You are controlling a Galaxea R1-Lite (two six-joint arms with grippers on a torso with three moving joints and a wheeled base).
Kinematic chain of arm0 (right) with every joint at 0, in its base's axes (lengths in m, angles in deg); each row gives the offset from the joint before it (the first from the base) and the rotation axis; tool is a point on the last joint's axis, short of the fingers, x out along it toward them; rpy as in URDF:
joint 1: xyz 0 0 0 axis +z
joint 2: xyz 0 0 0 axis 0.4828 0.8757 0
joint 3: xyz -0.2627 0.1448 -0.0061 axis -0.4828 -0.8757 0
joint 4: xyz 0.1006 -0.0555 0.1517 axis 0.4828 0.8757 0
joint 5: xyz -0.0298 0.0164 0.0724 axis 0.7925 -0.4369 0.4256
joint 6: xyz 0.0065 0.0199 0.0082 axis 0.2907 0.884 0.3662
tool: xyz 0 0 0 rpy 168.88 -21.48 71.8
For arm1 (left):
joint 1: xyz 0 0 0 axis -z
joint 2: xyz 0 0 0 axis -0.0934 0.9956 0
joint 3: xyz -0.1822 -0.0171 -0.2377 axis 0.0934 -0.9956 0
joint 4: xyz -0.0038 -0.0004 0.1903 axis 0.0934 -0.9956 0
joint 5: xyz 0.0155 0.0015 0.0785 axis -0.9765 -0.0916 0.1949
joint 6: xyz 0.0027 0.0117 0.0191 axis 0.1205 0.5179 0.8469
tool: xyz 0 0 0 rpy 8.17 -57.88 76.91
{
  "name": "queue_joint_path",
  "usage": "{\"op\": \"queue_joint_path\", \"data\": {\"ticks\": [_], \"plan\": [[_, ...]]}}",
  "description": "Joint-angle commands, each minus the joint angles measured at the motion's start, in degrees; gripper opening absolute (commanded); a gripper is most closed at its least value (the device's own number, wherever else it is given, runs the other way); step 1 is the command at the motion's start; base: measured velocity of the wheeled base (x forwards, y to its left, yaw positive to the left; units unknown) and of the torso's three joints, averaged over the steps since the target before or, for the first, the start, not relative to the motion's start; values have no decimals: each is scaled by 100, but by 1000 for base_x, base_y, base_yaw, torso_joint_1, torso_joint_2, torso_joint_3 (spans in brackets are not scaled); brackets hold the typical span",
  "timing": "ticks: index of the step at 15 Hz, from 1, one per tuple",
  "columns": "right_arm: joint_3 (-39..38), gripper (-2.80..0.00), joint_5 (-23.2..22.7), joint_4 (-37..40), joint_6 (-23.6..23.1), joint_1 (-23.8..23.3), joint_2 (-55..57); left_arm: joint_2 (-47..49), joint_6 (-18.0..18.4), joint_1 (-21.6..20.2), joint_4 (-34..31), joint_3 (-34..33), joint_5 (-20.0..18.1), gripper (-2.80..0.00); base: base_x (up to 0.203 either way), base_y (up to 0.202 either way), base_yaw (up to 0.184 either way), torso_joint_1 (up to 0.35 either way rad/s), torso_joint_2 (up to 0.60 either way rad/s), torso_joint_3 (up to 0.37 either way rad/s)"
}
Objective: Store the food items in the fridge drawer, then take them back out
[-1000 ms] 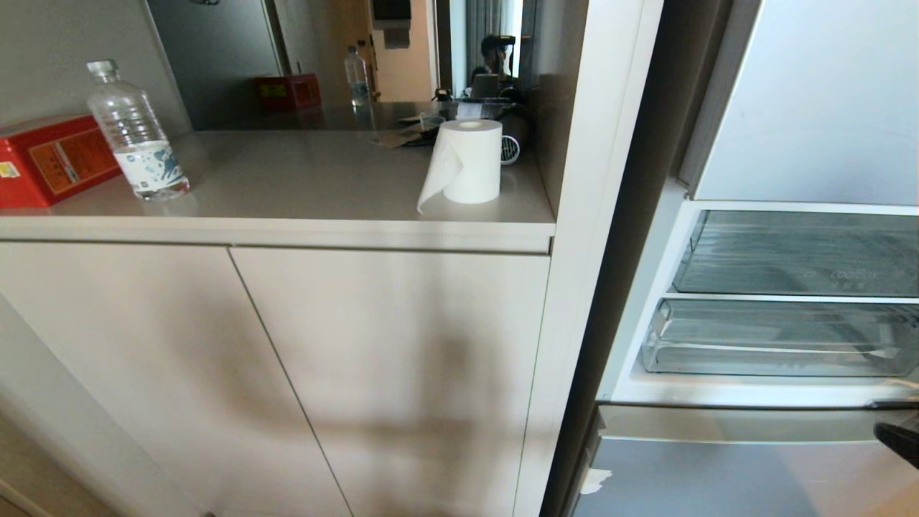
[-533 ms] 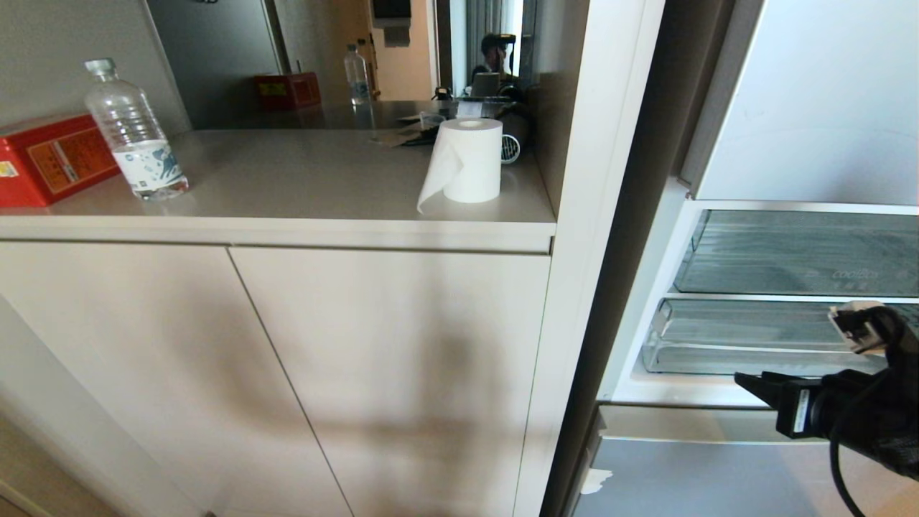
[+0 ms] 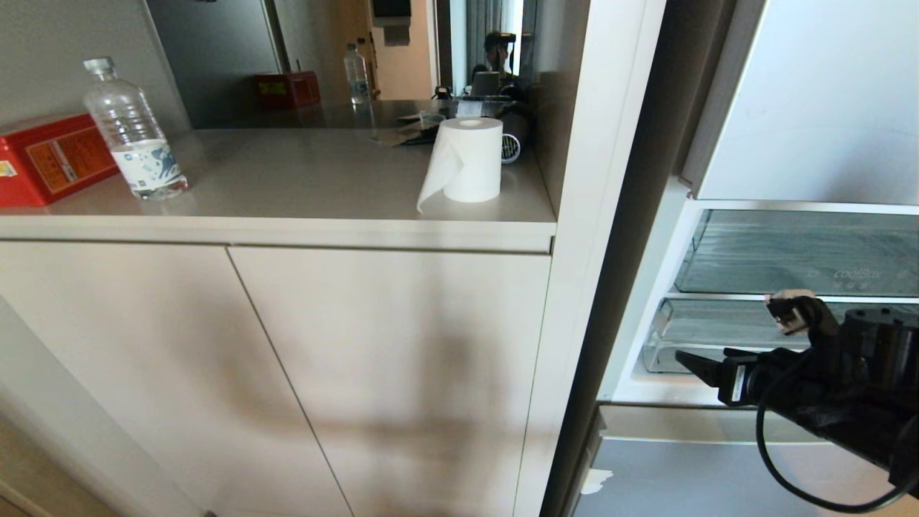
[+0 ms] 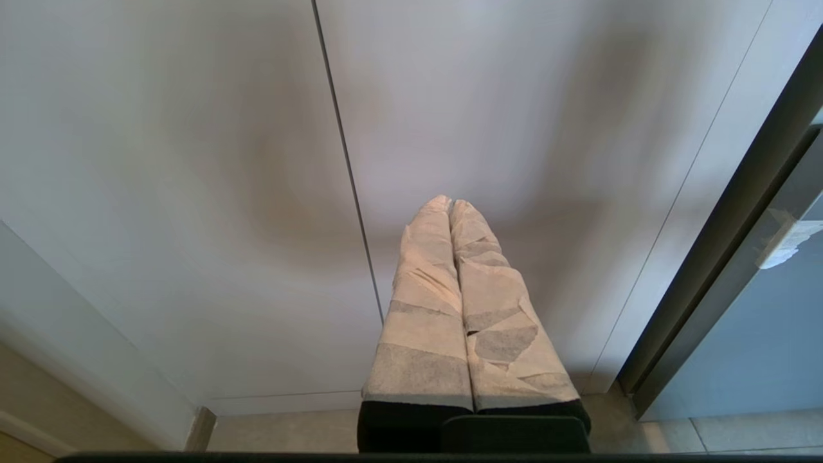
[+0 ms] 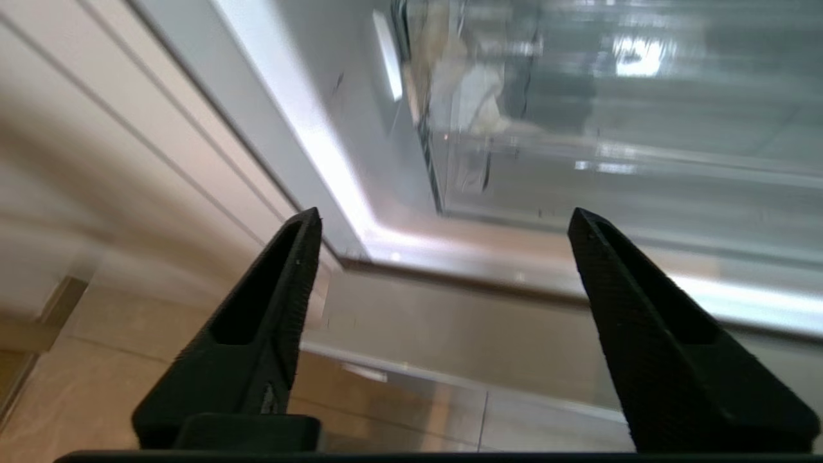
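Two grippers were seen. The right gripper (image 5: 443, 218) was held in front of the open fridge, close to the clear drawer (image 3: 718, 345), and its black fingers (image 5: 270, 321) were spread wide with nothing between them. In the head view the right gripper (image 3: 693, 361) was pointed at the drawer's left front corner, but it could not be told if the drawer was touched. The left gripper (image 4: 450, 206) was parked low in front of the white cupboard (image 4: 193, 161), and its taped fingers (image 4: 424, 308) were pressed together on nothing.

No apple and no other fruit could be found in any view, so where the food was could not be told. The drawer looked bare inside.

A smaller clear box (image 3: 797, 251) with a white strip was set just above the drawer. Farther off, a paper roll (image 3: 470, 159), a water bottle (image 3: 133, 133) and a red box (image 3: 50, 158) were stood on the counter (image 3: 301, 187).

Trouble could be expected here. The thick drawer front could be bumped by the wide fingers, or the wrong box above could be reached by mistake.
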Motion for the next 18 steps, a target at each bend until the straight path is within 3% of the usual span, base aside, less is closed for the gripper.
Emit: {"op": "queue_joint_path", "data": {"ticks": [1,3,6,15,16,18], "plan": [[231,0,-1,-74,5,18,439,4,2,0,-2,0,-3,-280,0,0,0,0,0,0],[488,0,31,-203,6,11,766,4,7,0,-7,0,-3,-280,0,0,0,0,0,0],[770,0,442,-675,-7,14,1134,4,2,0,-11,0,-3,-280,0,0,0,0,0,0],[1041,0,458,-744,40,125,1329,4,2,0,-2,0,-3,-280,0,0,0,0,0,0],[1038,-280,465,-744,48,174,1368,4,2,0,-2,0,-3,-280,0,0,0,0,0,0],[1005,-280,466,-744,79,301,1391,4,2,0,-2,0,-3,-280,0,0,0,0,0,0]]}}
